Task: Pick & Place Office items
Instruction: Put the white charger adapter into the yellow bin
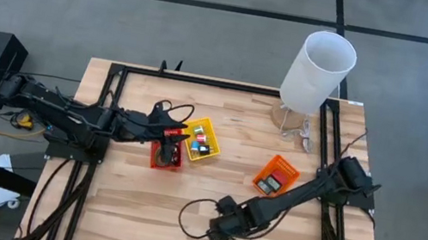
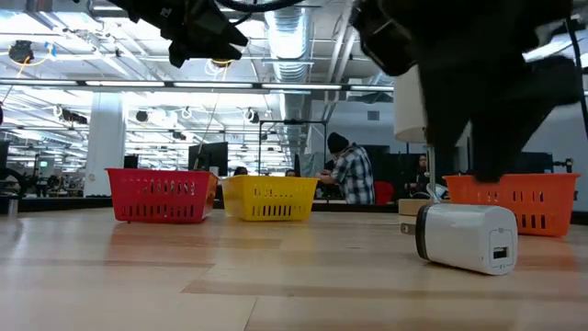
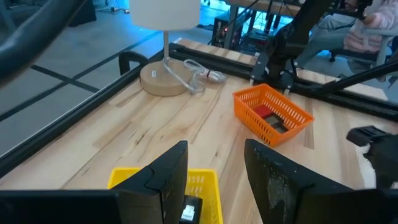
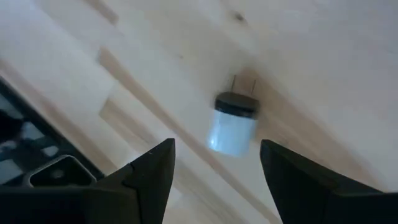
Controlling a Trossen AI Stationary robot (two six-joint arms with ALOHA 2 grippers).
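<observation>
High view shows the wooden table (image 1: 215,164) framed by black rails, and every place below is given from the yellow tray (image 1: 202,139) near its middle. Largest on the table is the white lamp (image 1: 318,72), standing well off toward the far right corner from the yellow tray, its round wooden base (image 3: 163,81) and coiled cord clear in the left wrist view. The left arm reaches in from the left side, and the left gripper (image 1: 178,133) hangs just left of the yellow tray, above the red tray (image 1: 166,155) that touches the yellow tray's left corner. Its fingers (image 3: 168,174) stand apart with nothing between them, the yellow tray's rim showing below the gap. The right arm comes from the right side, and the right gripper (image 1: 217,230) sits low over the boards, well toward the near edge from the yellow tray. Its fingers (image 4: 155,168) are spread wide and empty, and a small white charger plug (image 4: 233,127) lies on the wood between and beyond them, untouched. The orange tray (image 1: 275,176) lies to the right of the yellow tray, apart from it, holding a few dark and red office items (image 3: 268,118). Small mixed pieces (image 1: 202,142) rest inside the yellow tray.
</observation>
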